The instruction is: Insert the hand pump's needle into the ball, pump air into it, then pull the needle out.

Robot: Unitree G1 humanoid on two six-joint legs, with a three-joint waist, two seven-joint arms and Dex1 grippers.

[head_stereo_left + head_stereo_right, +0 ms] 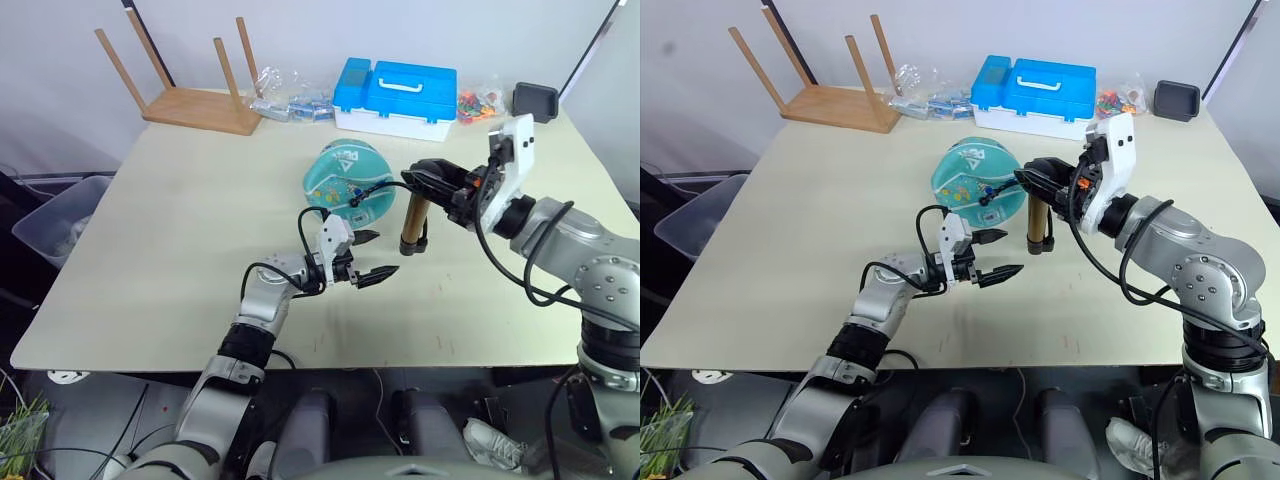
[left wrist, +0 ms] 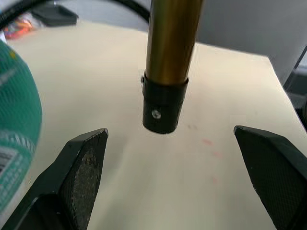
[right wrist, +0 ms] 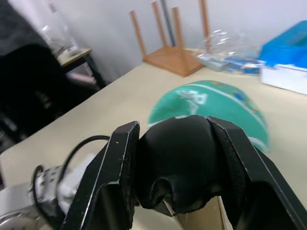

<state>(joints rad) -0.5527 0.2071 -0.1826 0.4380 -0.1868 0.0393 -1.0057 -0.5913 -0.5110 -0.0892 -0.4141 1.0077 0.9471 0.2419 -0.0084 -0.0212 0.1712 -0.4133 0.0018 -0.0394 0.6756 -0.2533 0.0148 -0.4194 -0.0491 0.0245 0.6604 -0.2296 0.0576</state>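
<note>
Gripping the hand pump by its black handle, the right gripper holds it upright beside the ball; the left gripper waits near its base, jaws apart.

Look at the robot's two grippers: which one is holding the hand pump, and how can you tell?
The right gripper: it is shut on the black handle of the hand pump, holding it upright beside the ball. The left gripper is open, empty, facing the pump's base.
</note>
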